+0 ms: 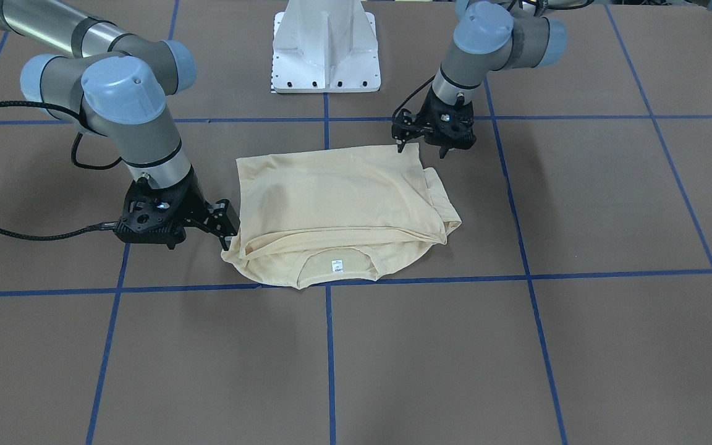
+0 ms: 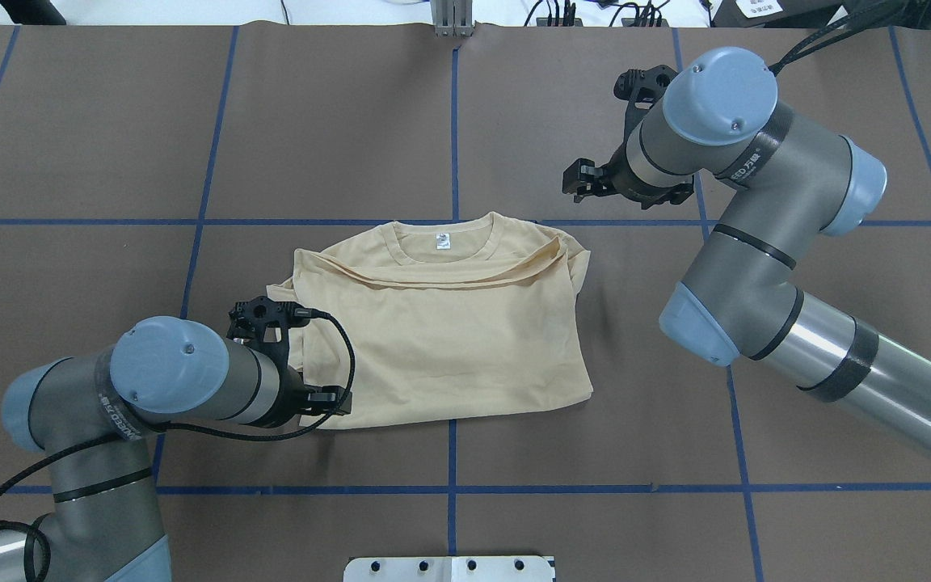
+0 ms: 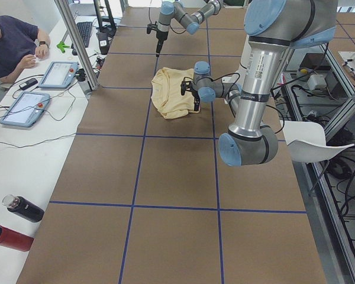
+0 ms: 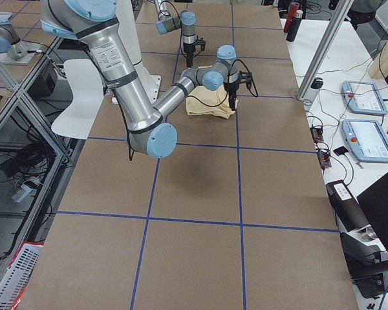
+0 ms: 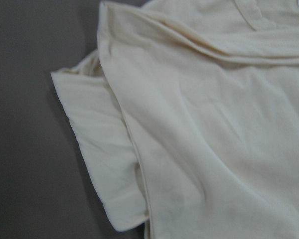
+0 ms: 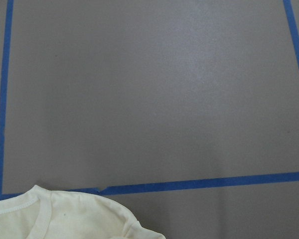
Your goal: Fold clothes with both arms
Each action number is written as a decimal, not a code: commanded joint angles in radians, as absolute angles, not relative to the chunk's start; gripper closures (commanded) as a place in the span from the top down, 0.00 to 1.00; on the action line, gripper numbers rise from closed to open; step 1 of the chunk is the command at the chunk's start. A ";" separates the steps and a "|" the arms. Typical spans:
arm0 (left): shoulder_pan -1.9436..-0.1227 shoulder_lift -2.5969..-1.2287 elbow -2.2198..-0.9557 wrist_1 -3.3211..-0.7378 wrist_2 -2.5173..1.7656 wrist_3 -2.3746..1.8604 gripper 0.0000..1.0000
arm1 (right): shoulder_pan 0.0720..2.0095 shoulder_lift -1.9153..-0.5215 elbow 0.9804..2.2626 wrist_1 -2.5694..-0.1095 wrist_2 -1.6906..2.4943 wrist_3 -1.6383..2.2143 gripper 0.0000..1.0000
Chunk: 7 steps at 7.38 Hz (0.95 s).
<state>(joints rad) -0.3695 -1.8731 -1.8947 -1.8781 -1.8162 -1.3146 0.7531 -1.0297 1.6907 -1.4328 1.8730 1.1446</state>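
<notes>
One cream-yellow T-shirt (image 1: pixel 337 191) is lying folded on the brown surface (image 1: pixel 517 346), its collar pointing away from the robot. The right tool (image 1: pixel 226 221) is hanging just beside the far shoulder corner, fingers parted and gripping nothing. The left tool (image 1: pixel 446 148) is sitting beside the near hem corner; I cannot tell its state.

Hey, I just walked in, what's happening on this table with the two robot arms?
Two robot arms are folding a cream T-shirt on the table. The shirt lies partly folded into a rough rectangle, with its neck label showing. The left gripper is at the shirt's corner nearest the robot, on its left. The right gripper is by the collar-end corner, on its right. Both look open and hold nothing.
</notes>
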 commanded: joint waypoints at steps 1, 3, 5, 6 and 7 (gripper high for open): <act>-0.361 -1.878 -1.858 -1.893 -1.815 -1.319 0.62 | 0.752 -1.032 1.694 -1.433 1.871 1.144 1.00; -0.360 -1.882 -1.855 -1.905 -1.815 -1.318 0.53 | 0.752 -1.031 1.695 -1.433 1.871 1.144 1.00; -0.360 -1.884 -1.856 -1.902 -1.815 -1.324 0.03 | 0.752 -1.031 1.697 -1.433 1.871 1.146 1.00; -0.360 -1.878 -1.859 -1.902 -1.813 -1.324 0.00 | 0.750 -1.031 1.700 -1.433 1.871 1.146 1.00; -0.364 -1.873 -1.870 -1.899 -1.812 -1.324 0.00 | 0.752 -1.032 1.701 -1.433 1.871 1.146 1.00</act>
<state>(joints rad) -0.3611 -1.8784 -1.8606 -1.9018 -1.8133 -1.3232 0.7510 -1.0311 1.6988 -1.4328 1.8715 1.1457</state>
